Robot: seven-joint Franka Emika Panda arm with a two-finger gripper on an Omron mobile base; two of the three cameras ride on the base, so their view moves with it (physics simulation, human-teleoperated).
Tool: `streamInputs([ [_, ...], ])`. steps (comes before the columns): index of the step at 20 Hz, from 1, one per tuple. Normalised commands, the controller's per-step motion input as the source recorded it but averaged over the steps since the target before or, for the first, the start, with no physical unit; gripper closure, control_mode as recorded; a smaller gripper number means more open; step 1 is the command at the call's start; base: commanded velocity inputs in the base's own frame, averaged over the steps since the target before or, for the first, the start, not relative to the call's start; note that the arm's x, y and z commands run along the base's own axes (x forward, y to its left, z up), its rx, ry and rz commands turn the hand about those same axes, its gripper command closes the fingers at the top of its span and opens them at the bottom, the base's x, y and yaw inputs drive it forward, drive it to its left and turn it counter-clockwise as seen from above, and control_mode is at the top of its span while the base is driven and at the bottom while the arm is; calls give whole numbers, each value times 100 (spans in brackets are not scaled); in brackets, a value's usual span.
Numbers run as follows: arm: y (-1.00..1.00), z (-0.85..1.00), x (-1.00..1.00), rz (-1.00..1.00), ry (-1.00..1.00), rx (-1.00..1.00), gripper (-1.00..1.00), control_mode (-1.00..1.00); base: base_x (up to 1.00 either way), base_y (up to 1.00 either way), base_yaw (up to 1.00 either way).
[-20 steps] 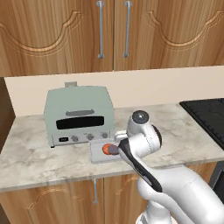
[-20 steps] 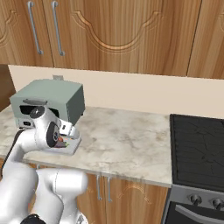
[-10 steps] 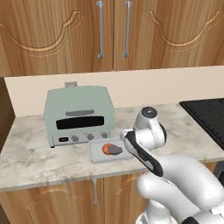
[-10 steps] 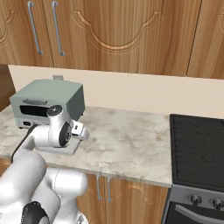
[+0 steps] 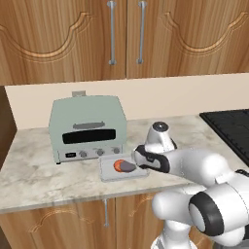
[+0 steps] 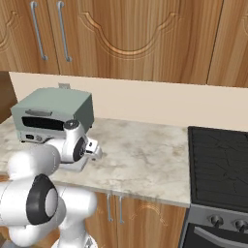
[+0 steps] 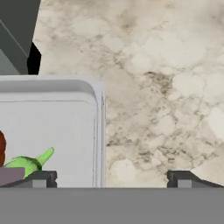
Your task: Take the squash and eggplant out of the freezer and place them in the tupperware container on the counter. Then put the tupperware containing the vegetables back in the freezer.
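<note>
Since a second ago, the gripper has been swung to the right, off the tupperware container, with its jaws spread wide and nothing held. The squash and the eggplant are seen touching inside that tray, which is set on the counter just before the toaster oven.

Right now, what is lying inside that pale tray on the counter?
In the tupperware container lie the orange-red squash and the dark eggplant, touching. The arm covers the tray's right end. The hand view shows a green stem.
</note>
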Motion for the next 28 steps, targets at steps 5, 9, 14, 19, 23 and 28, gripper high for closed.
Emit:
streamInputs([
  [5,0,-50,21,2,4,0,-100,-100,0,0,0],
  [9,0,-49,27,0,6,0,-100,-100,0,0,0],
  [14,10,-49,6,0,0,-1,100,-100,0,0,0],
  [19,18,-38,-33,0,-3,-3,100,-100,0,0,0],
  [23,7,-1,-41,0,-1,1,100,-100,0,0,0],
  [28,1,10,-26,0,3,9,100,-100,0,0,0],
])
